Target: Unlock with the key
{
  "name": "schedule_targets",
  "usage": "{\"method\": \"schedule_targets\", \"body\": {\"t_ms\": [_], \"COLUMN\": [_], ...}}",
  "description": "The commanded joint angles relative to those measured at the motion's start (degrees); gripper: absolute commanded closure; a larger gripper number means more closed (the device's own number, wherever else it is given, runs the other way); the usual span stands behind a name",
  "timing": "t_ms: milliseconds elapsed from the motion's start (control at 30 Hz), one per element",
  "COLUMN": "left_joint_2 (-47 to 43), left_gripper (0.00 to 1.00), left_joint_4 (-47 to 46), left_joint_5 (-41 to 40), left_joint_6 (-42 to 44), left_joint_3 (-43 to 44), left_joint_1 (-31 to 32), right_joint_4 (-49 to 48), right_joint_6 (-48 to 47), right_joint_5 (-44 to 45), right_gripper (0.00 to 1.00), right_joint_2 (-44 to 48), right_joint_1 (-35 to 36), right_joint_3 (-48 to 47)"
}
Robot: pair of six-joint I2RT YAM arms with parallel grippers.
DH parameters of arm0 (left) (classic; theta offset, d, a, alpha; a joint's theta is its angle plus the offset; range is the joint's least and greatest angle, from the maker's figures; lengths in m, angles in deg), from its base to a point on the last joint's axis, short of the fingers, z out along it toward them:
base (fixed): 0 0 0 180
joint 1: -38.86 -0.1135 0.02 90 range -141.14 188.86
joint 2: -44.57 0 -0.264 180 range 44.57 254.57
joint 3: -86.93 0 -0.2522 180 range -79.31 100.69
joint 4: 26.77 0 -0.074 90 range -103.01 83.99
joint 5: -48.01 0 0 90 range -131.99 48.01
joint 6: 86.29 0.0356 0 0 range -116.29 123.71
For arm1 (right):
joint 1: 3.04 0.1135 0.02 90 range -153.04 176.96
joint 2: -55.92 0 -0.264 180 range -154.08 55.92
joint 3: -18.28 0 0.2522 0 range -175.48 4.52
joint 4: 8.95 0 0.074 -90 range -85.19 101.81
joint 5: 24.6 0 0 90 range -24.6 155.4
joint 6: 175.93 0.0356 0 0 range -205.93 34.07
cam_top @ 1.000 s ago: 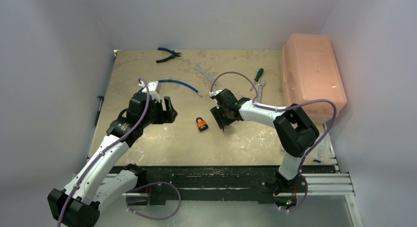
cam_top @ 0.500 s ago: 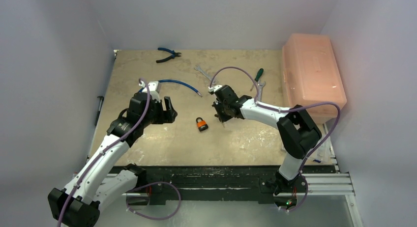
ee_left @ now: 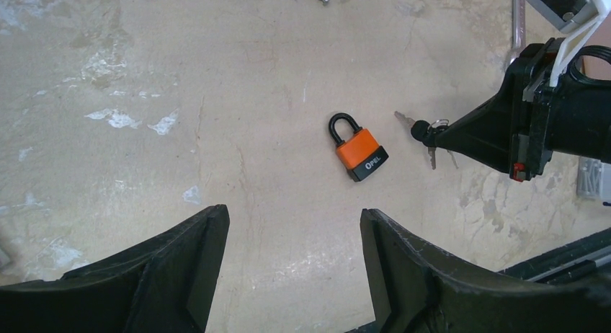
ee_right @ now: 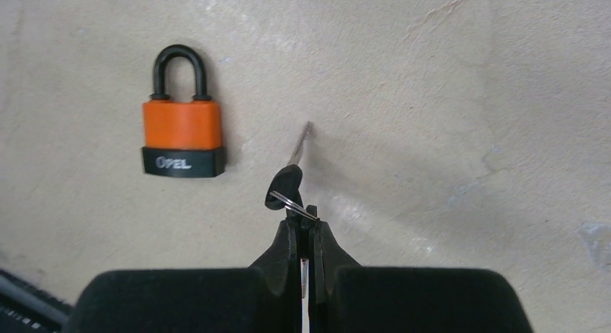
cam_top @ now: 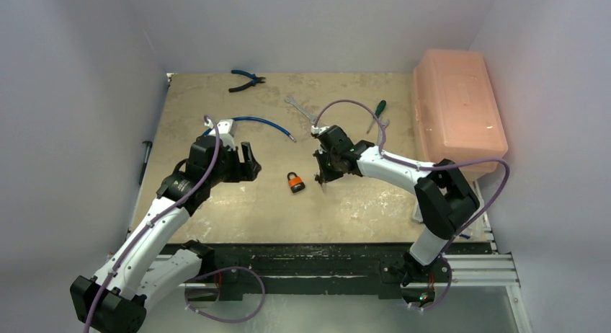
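Observation:
An orange padlock (cam_top: 295,181) with a black shackle lies flat mid-table, also seen in the left wrist view (ee_left: 359,151) and the right wrist view (ee_right: 181,135). My right gripper (cam_top: 322,179) (ee_right: 306,216) sits just right of it, shut on a small key set. One black-headed key (ee_right: 288,181) on a ring sticks out past the fingertips, its blade slanting towards the table. The same key (ee_left: 426,135) shows a short way right of the padlock, apart from it. My left gripper (cam_top: 252,161) (ee_left: 294,218) hangs open to the padlock's left, holding nothing.
Blue-handled pliers (cam_top: 246,79) lie at the back. A blue hose (cam_top: 259,121), a wrench (cam_top: 299,107) and a green-handled screwdriver (cam_top: 377,109) lie behind the arms. A pink plastic box (cam_top: 457,109) stands along the right edge.
My right gripper has shut on the key set and shifted slightly, its elbow swinging right. The padlock and the left arm have not moved.

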Motion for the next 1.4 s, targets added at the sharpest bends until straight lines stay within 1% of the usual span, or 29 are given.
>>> {"method": "schedule_targets", "body": {"t_ms": [0,167,300,433,567,633,700,900,1167,1300,1367], "left_joint_2": [0.11,-0.11,-0.88,-0.33,0.61,1.28,2.4,5.47,8.78,10.45,10.86], "left_gripper": [0.29,0.29,0.3,0.34,0.38,0.38,0.4,0.45,0.49,0.56,0.62], "left_joint_4": [-2.88,-6.99,-11.95,-15.94,-18.46,-19.73,-20.68,-21.93,-24.6,-25.39,-25.71], "left_joint_5": [4.78,14.73,24.61,33.78,39.89,40.69,39.81,36.87,36.69,34.86,33.81], "left_joint_6": [-0.01,1.38,3.1,3.96,4.2,3.93,3.71,3.89,3.8,3.8,3.6], "left_joint_3": [-0.12,-1.17,-2.25,-2.8,-2.9,-2.89,-2.7,-1.07,-0.1,-0.03,0.08], "left_joint_1": [0.13,0.13,0.14,0.22,0.84,2.17,4.1,9.18,13.99,16.6,17.35], "right_joint_4": [-0.75,-1.33,-0.29,0.68,1.16,1.61,2.33,3.48,2.98,3.06,3.18], "right_joint_6": [3.08,-1.38,-4.32,-6.32,-6.93,-7.16,-7.76,-8.75,-9.3,-9.68,-9.94], "right_joint_5": [-7.14,-14.38,-22.66,-30.34,-34.29,-36.35,-38.26,-39.37,-41.38,-42.25,-42.23], "right_gripper": [1.0,1.0,1.0,1.0,1.0,1.0,1.0,1.0,1.0,1.0,1.0], "right_joint_2": [5.14,9.8,12.99,15.75,18.33,18.95,19.18,20.39,22.01,22.4,22.67], "right_joint_1": [-0.09,-0.13,-0.11,-0.01,0.0,0.0,0.02,0.33,0.62,0.84,0.88], "right_joint_3": [1.19,1.63,1.05,0.69,0.62,0.5,0.28,0.43,1.8,1.81,1.81]}}
